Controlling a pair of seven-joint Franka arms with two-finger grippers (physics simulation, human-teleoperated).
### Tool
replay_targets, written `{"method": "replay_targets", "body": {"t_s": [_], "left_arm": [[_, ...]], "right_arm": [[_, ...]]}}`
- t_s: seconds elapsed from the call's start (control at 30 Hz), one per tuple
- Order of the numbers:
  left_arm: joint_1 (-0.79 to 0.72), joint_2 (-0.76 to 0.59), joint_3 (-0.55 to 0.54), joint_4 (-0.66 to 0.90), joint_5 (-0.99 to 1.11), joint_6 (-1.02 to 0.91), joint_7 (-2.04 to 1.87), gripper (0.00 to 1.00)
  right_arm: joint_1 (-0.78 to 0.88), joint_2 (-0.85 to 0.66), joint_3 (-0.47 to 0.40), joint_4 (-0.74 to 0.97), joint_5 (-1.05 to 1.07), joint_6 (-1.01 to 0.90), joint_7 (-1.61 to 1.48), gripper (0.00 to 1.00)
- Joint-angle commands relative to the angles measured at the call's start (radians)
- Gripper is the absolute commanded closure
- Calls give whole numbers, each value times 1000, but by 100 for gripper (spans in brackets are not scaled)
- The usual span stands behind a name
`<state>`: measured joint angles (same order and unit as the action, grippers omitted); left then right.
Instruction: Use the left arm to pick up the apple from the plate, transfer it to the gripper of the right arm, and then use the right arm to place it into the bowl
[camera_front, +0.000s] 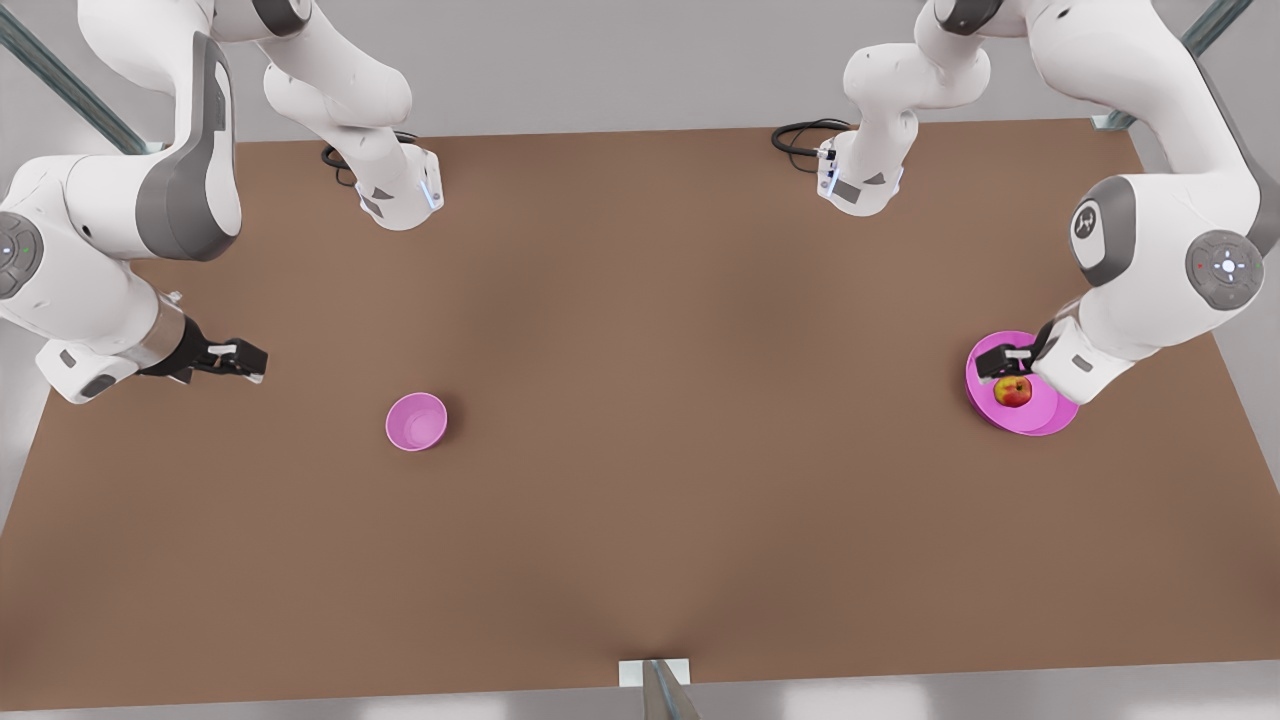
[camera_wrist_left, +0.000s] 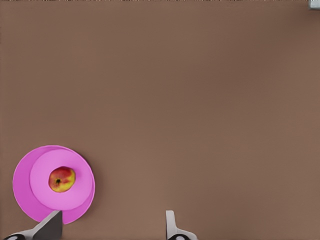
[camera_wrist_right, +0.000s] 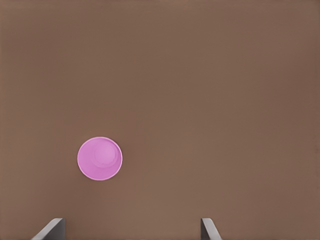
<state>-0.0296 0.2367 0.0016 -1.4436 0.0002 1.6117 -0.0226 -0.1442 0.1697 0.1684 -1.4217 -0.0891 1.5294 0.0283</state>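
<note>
Nothing of the task is done yet: the apple (camera_front: 1013, 391) lies on the plate (camera_front: 1040, 420) at the front view's right, untouched, so the pickup, the handover and the drop into the bowl (camera_front: 416, 421) all remain. The left claw (camera_front: 1003, 361) hangs above the far edge of the plate, just beside the apple; in the left wrist view its fingers (camera_wrist_left: 170, 226) stand spread wide with nothing between them, and the apple sits off to one side of them rather than centred. The right claw (camera_front: 242, 361) waits at the front view's left, well apart from the bowl, likewise spread wide and empty. On the brown desk (camera_front: 640, 500) I count one apple, one plate, one bowl and two arms.
</note>
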Motion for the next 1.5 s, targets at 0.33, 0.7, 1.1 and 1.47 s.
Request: {"method": "replay_targets", "body": {"t_s": [0.33, 0.7, 1.1, 1.47], "left_arm": [[226, 42, 34, -388, -45, 457, 315, 0], [297, 76, 109, -738, -45, 876, 420, 0], [309, 194, 109, -730, -48, 964, 415, 0], [307, 220, 109, -735, -48, 959, 409, 15]], "right_arm": [[0, -1, 2, 0, 2, 14, 15, 0], [2, -1, 3, 1, 0, 14, 15, 0], [-2, -1, 3, 1, 0, 14, 15, 0], [0, -1, 3, 1, 0, 14, 13, 0]]}}
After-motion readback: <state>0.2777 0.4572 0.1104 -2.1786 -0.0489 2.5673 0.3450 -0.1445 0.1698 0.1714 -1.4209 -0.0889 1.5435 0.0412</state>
